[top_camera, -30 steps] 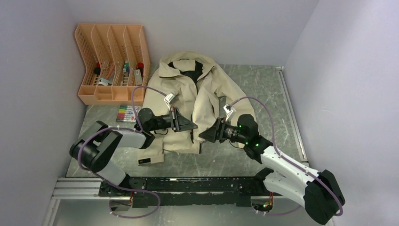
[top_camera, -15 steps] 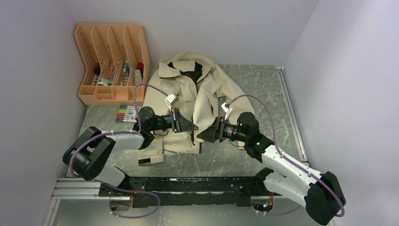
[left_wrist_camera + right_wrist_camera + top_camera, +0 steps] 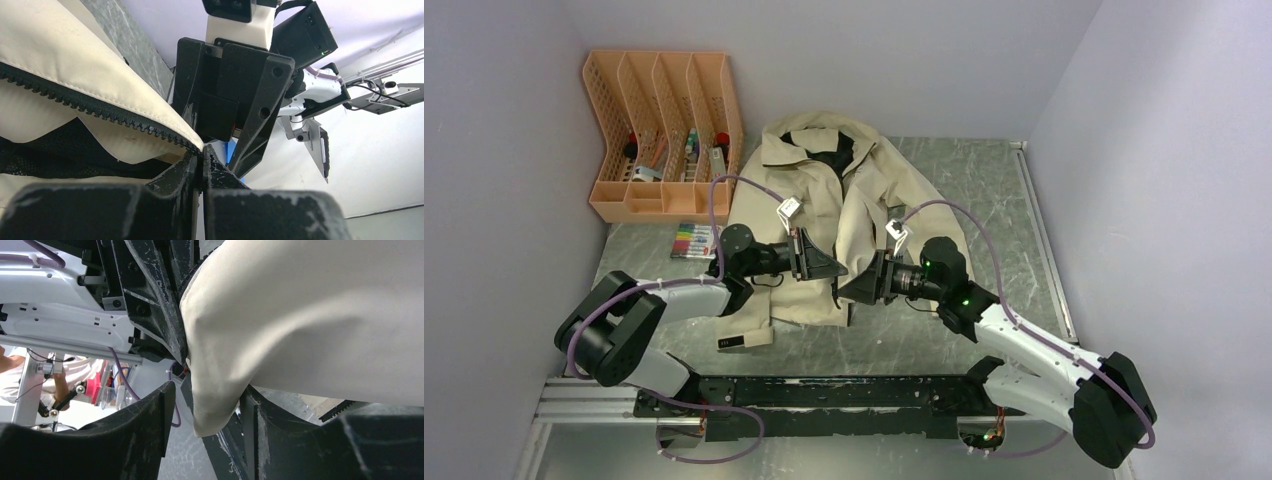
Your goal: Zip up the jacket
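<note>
The jacket (image 3: 869,195) lies spread on the table (image 3: 1014,230) beyond both claws, collar farthest. The left gripper (image 3: 202,156) is pinched tight on the bottom end of the zipper teeth (image 3: 100,112). Facing it nearly tip to tip, the right gripper (image 3: 205,390) is narrowly parted, the same panel's hem corner hanging between its fingers, unclamped.

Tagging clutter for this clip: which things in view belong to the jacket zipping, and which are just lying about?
In the job: jacket, its zipper, left gripper shut on the zipper edge, right gripper open around a fabric corner.
Lying about: orange desk organizer, marker pack, small white item by the near hem.
</note>
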`<act>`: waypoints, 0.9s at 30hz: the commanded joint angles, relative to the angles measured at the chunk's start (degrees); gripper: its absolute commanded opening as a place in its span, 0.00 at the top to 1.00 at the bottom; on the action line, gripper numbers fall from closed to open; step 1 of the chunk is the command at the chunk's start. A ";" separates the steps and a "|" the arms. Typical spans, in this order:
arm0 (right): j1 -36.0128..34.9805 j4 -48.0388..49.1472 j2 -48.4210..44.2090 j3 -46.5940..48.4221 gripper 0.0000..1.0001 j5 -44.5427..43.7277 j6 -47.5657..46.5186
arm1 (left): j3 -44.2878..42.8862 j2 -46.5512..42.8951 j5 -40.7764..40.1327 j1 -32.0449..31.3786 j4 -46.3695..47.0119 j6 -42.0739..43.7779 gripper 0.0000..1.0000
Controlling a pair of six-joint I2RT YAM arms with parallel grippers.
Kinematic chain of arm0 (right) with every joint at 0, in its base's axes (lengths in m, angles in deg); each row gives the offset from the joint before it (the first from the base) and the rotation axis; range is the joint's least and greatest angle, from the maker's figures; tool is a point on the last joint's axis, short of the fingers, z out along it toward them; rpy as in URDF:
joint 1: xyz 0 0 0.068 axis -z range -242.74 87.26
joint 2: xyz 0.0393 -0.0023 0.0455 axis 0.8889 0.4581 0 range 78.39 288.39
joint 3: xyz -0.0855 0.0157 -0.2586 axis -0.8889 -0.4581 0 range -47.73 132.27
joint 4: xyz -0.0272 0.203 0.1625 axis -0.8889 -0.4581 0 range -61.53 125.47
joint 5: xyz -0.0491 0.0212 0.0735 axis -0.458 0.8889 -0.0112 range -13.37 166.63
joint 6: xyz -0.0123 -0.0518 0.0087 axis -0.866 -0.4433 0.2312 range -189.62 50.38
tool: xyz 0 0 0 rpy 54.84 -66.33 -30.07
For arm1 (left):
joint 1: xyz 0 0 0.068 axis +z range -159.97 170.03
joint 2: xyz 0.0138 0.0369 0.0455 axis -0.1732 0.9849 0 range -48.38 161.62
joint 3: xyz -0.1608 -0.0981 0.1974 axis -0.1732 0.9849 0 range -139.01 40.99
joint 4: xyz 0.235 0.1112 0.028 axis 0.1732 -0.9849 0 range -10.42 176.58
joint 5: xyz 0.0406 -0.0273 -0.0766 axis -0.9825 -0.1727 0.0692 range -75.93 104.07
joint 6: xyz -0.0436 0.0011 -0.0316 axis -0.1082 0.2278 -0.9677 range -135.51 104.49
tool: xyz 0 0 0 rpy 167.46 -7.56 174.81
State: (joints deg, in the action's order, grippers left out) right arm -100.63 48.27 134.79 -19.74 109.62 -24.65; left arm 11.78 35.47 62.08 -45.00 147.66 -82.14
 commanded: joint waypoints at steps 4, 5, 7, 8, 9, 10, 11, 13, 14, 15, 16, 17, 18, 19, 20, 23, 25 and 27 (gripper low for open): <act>-0.70 3.12 0.41 0.04 0.54 0.49 -0.08 | -1.20 -0.28 0.11 -1.01 2.31 0.36 0.92; -0.71 3.45 0.50 0.00 0.56 0.49 -0.05 | -1.20 -0.27 0.08 -1.07 2.23 0.36 0.92; -0.81 3.91 0.70 0.02 0.61 0.37 -0.11 | -1.20 -0.19 0.21 -1.17 2.26 0.42 0.92; -0.81 4.10 0.84 0.03 0.63 0.32 -0.09 | -1.20 -0.12 0.19 -1.18 2.27 0.30 0.92; -0.81 4.28 1.02 0.11 0.66 0.44 -0.11 | -1.12 -0.14 0.31 -1.26 2.52 0.21 0.92; -0.81 4.52 1.24 0.14 0.70 0.55 -0.13 | -1.11 -0.02 0.33 -1.31 2.63 0.12 0.92; -0.83 4.90 1.32 0.06 0.75 0.64 0.00 | -1.11 -0.01 0.31 -1.35 2.66 0.11 0.92; -0.86 5.31 1.61 -0.15 0.90 0.67 0.02 | -1.11 0.08 0.30 -1.44 2.65 0.05 0.92; -0.87 5.34 1.78 -0.05 1.00 0.75 0.03 | -1.18 0.06 0.28 -1.45 2.74 0.09 0.92; -0.86 5.54 1.89 -0.04 1.00 0.82 0.03 | -1.20 0.03 0.43 -1.51 2.92 0.10 0.92; -0.88 5.92 1.89 -0.06 1.00 0.92 0.02 | -1.20 0.05 0.49 -1.53 3.13 0.02 0.92; -0.87 6.00 1.69 -0.12 1.00 0.66 0.03 | -1.12 -0.04 0.37 -1.54 3.08 0.07 0.92; -0.91 6.01 1.31 -0.19 1.00 0.25 -0.08 | -1.11 -0.32 0.23 -1.54 2.71 0.25 0.90; -0.92 6.09 1.00 -0.31 1.00 -0.10 -0.18 | -1.11 -0.64 -0.03 -1.54 2.03 0.76 0.87; -0.92 6.19 0.77 -0.34 1.00 -0.26 -0.30 | -1.11 -1.12 -0.32 -1.54 0.88 1.51 0.81; -0.94 6.51 0.53 -0.18 1.00 -0.27 -0.68 | -1.19 -3.78 -1.61 -1.54 -4.69 4.62 0.65; -0.87 7.46 0.00 -0.36 1.00 -0.81 -0.59 | -1.28 -5.72 -2.44 -1.54 -8.36 6.81 0.59; -0.90 7.86 -0.59 -0.18 1.00 -1.57 -0.81 | -1.24 -7.67 -3.36 -1.49 -11.37 8.53 0.56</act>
State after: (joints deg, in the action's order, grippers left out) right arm -101.11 52.01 136.43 -19.90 108.49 -24.84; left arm 11.78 31.82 60.77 -45.96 142.54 -78.77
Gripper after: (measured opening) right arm 0.019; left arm 0.417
